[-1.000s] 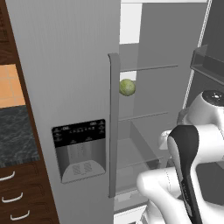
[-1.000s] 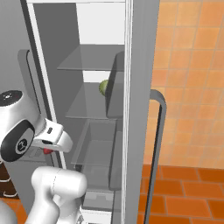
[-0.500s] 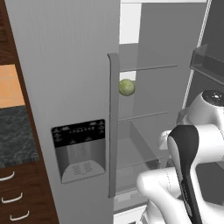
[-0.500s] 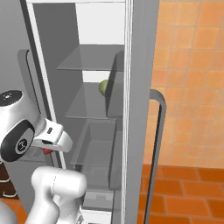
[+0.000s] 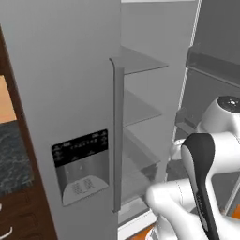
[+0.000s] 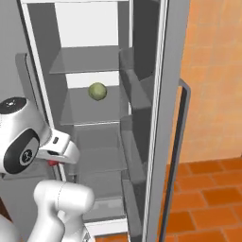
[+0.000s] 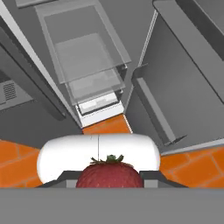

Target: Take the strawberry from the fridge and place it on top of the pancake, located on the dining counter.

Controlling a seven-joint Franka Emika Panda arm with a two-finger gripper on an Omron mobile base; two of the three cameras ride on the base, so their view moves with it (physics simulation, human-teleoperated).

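Here, strawberry (image 7: 109, 174) pinched between the closed jaws, open fridge (image 7: 83, 65) beyond.

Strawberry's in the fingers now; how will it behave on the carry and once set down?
The strawberry looks small, so probably light. Its rounded, tapered body may roll once released. Being soft fruit pinched between the fingers, it could bruise under a harder squeeze.

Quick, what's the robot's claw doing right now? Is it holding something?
Gripper: closed on the strawberry, in front of the open fridge.
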